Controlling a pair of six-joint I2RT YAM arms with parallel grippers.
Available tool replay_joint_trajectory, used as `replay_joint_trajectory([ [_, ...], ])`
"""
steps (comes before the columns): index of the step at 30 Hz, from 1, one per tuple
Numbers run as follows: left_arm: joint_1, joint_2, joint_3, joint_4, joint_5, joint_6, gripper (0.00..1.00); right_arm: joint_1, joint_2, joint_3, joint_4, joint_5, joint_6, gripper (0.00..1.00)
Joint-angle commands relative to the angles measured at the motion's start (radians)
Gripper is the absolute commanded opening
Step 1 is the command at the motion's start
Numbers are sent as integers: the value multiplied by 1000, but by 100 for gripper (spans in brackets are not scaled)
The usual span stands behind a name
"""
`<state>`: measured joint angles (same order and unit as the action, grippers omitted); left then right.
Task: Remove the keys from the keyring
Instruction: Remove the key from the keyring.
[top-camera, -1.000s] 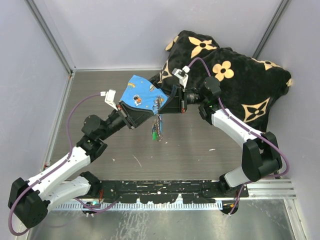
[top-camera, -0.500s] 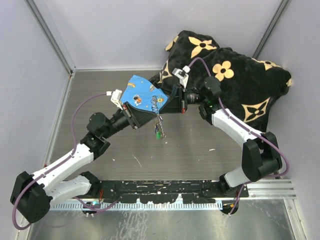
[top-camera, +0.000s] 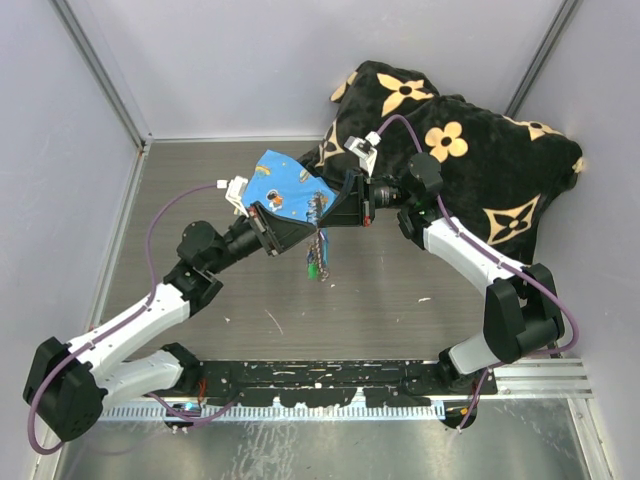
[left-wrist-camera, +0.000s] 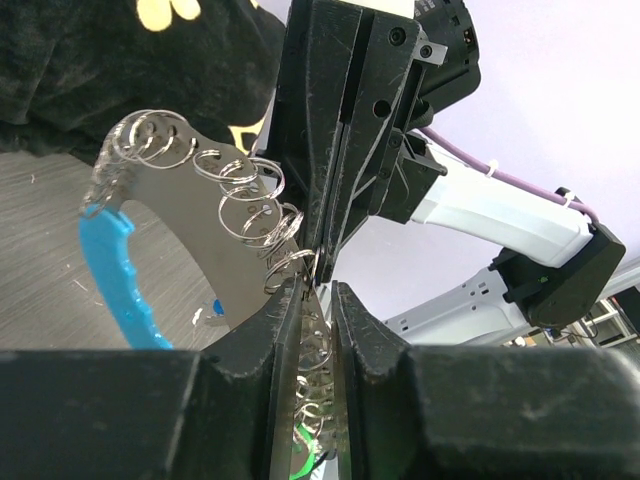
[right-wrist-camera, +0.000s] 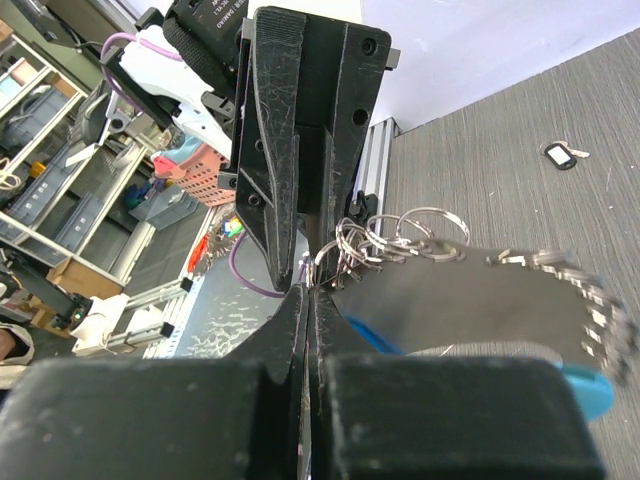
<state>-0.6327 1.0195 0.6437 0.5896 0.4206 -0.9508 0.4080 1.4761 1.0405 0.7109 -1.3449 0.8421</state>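
Reaching in from 7 o'clock, the left arm (top-camera: 150, 310) runs high over the table (top-camera: 390, 300) with its elbow bent and its wrist pointing toward 2 o'clock. The right arm (top-camera: 470, 260) comes from 4 o'clock, folds at the elbow near the right wall and turns back toward 9 o'clock. The two pincers meet tip to tip high above the middle of the table, with a blue cloth (top-camera: 278, 185) behind them.

The left gripper (left-wrist-camera: 318, 300) stands at a narrow gap with rings of the keyring (left-wrist-camera: 245, 190) lying in it; whether the pads press on them I cannot tell. The right gripper (right-wrist-camera: 310, 285) is fully closed and pinches one ring at its tip. The keyring arcs away from this meeting point, with a blue curved piece (left-wrist-camera: 115, 270) at its far end. The keys (top-camera: 315, 266) hang in a small bunch below the pincers, toward 6 o'clock, above the table.

A black flowered cushion (top-camera: 470, 160) fills the corner at 1 to 2 o'clock, just behind the right wrist. The back wall (top-camera: 300, 60) is at 12 o'clock. Bare table lies from 8 to 11 o'clock and toward 6 o'clock. A small dark tag (right-wrist-camera: 560, 153) lies alone on the table.
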Motion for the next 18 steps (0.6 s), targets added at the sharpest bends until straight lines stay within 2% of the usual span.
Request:
replay_joint_trajectory([
  [1,-3,9,57,44,13,8,19,0,-52,10,71,-1,12,1],
  [5,-4,14,62,43,11,4,18,0,-54,8,74,-4,11,1],
  [9,-3,15,65,43,12,5,13,1,-54,9,76,-6,10,1],
  [18,-8,17,66,45,16,3,14,0,-56,4,76,-5,8,1],
])
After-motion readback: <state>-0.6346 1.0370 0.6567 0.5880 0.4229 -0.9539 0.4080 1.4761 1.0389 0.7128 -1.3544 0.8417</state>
